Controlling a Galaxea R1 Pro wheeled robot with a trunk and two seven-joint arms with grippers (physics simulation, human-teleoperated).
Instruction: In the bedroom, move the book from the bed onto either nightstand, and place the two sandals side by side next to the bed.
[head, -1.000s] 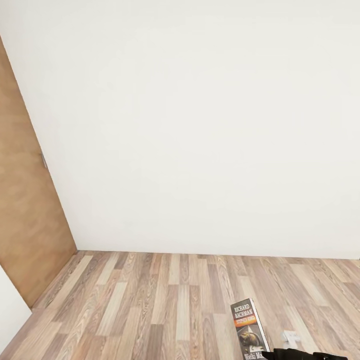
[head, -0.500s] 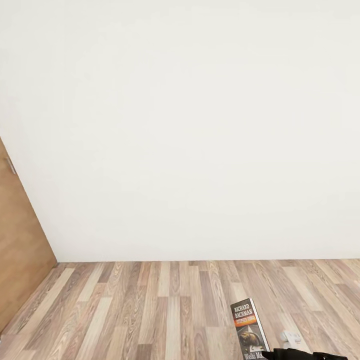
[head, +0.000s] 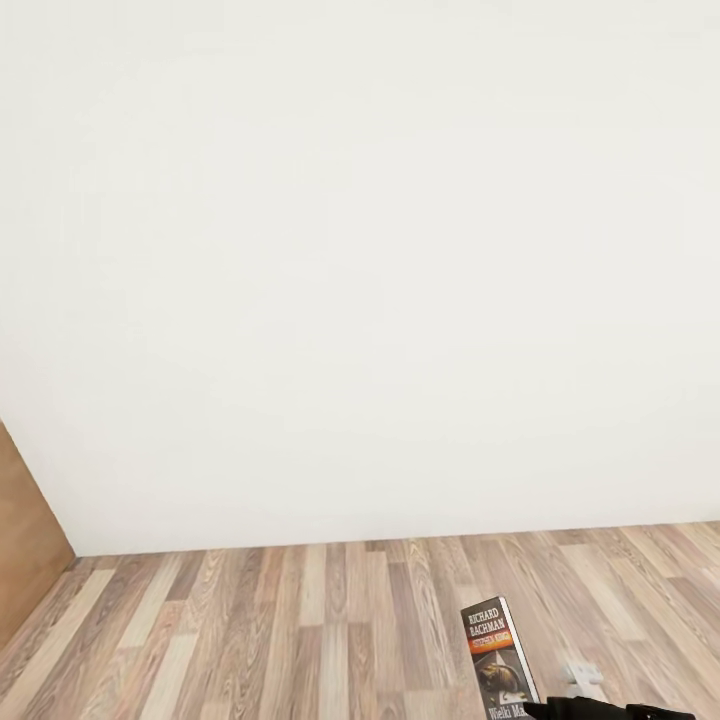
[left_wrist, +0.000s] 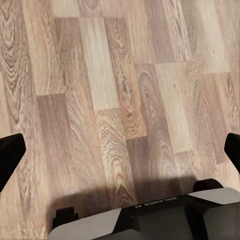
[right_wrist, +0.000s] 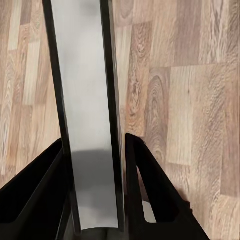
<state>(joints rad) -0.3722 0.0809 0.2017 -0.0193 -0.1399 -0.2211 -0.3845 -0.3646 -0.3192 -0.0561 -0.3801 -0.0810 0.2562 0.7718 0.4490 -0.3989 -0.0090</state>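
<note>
the book (head: 497, 660) stands upright at the lower edge of the head view, pinched between the jaws of the right gripper (right_wrist: 95, 185), its page edge running between the two black fingers (right_wrist: 37, 192). the left gripper (left_wrist: 120, 150) hangs with jaws spread wide over the wooden floor (head: 300, 630). beyond rises a plain white wall (head: 380, 270).
</note>
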